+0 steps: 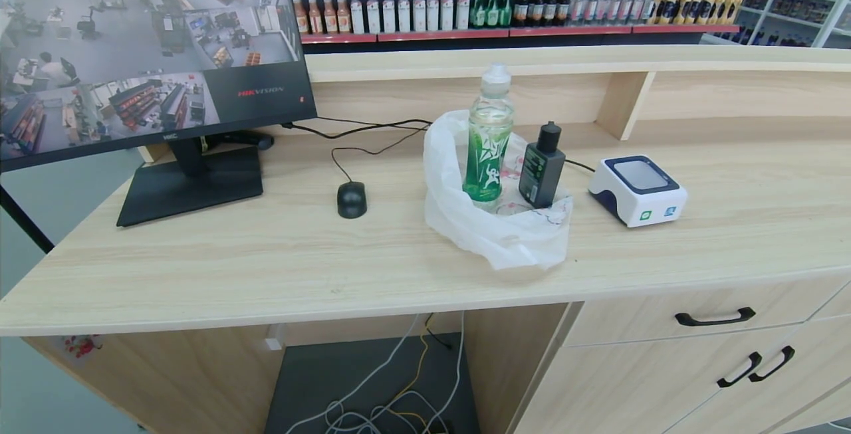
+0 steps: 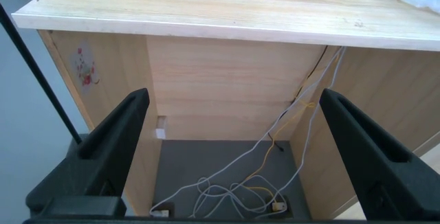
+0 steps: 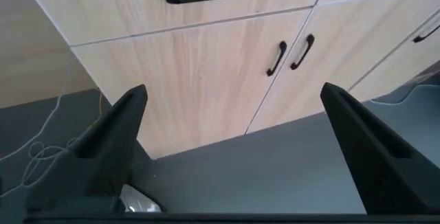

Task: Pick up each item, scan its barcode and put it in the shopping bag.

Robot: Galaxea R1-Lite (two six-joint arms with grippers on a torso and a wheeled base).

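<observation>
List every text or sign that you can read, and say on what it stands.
Monitor: red maker's name on its screen, a brand, not quoted.
Green bottle and dark bottle: label print too small to read.
Scanner: one green and one blue icon, no readable words.

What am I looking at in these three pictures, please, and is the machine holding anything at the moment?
It is a two-armed robot at a shop counter. The wide picture comes from its head; the other two from cameras on its wrists. The dark prongs there are the left gripper and right gripper: jaws open, holding nothing. On the counter: a monitor, a mouse, a green bottle and a dark bottle standing on the crumpled white shopping bag, and a barcode scanner beside it.
</observation>
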